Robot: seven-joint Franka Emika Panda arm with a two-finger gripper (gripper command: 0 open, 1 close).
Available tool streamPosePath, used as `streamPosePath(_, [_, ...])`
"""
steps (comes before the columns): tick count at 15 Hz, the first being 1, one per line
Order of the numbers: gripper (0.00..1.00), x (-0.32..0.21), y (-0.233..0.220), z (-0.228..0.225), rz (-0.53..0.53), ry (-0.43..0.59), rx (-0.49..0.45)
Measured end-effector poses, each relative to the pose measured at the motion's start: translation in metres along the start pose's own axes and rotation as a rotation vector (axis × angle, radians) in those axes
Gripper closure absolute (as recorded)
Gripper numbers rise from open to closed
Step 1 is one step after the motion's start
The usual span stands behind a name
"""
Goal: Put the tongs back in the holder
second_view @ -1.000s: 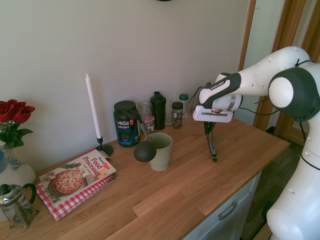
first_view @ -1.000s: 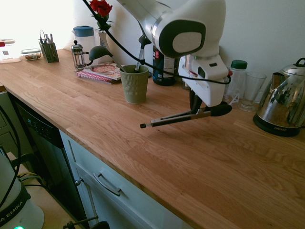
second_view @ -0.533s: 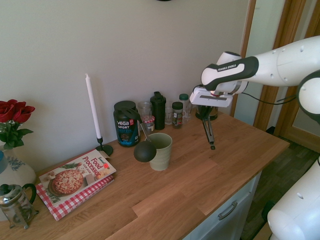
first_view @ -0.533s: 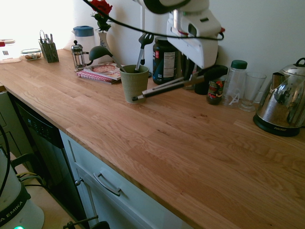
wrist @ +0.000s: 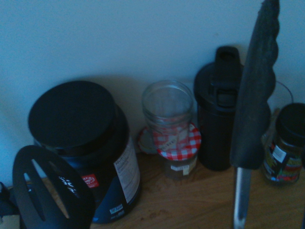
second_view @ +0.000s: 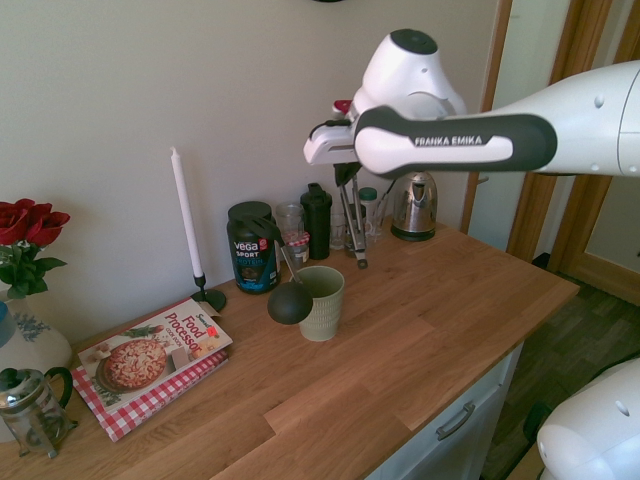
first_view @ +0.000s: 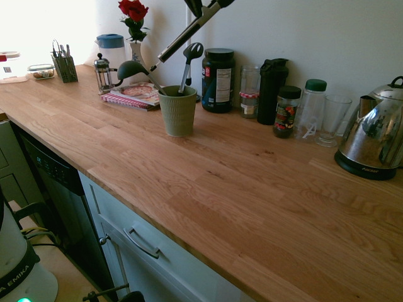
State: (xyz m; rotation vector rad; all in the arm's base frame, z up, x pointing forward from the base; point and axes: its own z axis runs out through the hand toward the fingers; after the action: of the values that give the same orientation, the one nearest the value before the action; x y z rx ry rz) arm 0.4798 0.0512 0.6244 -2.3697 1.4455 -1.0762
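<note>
The silver tongs point(first_view: 189, 31) hang in the air, slanting steeply with their small black end lowest, a short way above the sage-green ribbed holder point(first_view: 177, 111). In the second exterior view my gripper point(second_view: 347, 183) is shut on the tongs point(second_view: 354, 225) near their upper part, and their lower end hangs above the rim of the holder point(second_view: 322, 300), to its right. A black slotted spatula point(first_view: 189, 60) and a black ladle point(first_view: 130, 68) stand in the holder. In the wrist view a black scalloped tip of the tongs point(wrist: 257, 95) rises beside the spatula point(wrist: 52, 195).
Along the wall stand a dark protein tub point(first_view: 218, 80), a glass jar point(first_view: 249, 91), a black shaker point(first_view: 271, 88), small jars, a drinking glass point(first_view: 332, 119) and a steel kettle point(first_view: 371, 141). A cookbook point(first_view: 135, 94), French press point(first_view: 102, 72), candle point(second_view: 185, 215) and tool caddy point(first_view: 65, 66) lie further left.
The arm has risen and swung towards the wall and the holder, carrying the tongs. The tongs have tipped from almost level to steeply slanted, small end down.
</note>
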Motion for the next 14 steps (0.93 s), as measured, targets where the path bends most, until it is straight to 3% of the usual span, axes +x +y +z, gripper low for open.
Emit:
streamPosePath(6, [1.00, -0.079, -0.008, 0.020, -0.005, 0.270, 0.066])
streamPosePath(11, [1.00, -0.107, -0.007, 0.034, -0.032, 0.389, 0.106])
streamPosePath(14, [1.00, -0.115, 0.000, 0.068, -0.028, 0.397, 0.096])
